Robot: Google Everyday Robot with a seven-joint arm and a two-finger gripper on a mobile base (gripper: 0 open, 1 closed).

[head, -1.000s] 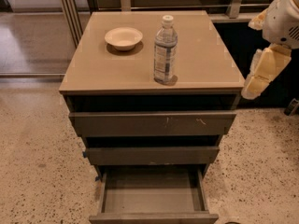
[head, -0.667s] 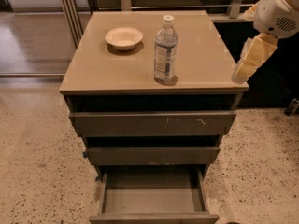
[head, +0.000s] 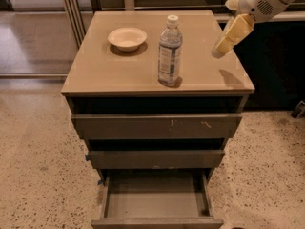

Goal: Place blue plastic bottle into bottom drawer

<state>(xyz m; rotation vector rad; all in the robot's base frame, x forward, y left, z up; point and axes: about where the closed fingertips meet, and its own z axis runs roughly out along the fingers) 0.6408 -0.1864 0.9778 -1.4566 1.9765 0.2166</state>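
Since the earlier frames the robot's cream-coloured two-finger gripper (head: 220, 50) has swung in from beyond the right edge of the cabinet, and it now hangs above the right part of the flat tan cabinet top (head: 105, 73), pointing down and to the left. Whether it is open or closed cannot be told from this single camera view; it holds nothing.

The small clear blue plastic bottle (head: 170, 51), with its white screw cap and pale label, stands upright near the middle of that top, towards the near edge, with its long axis vertical. It lies to the left of the gripper and slightly nearer, apart from it, with bare tabletop between them. A shallow cream round bowl (head: 127, 38) sits further left and farther back, clear of the bottle.

Below, the wide grey-brown bottom drawer (head: 155, 204) is pulled out towards the near side, its flat inside bare. The scratched upper drawer (head: 143, 126) and the plain middle drawer (head: 157, 159) are only slightly out. Reaching the bottle appears to call for a leftward move that meets its side.
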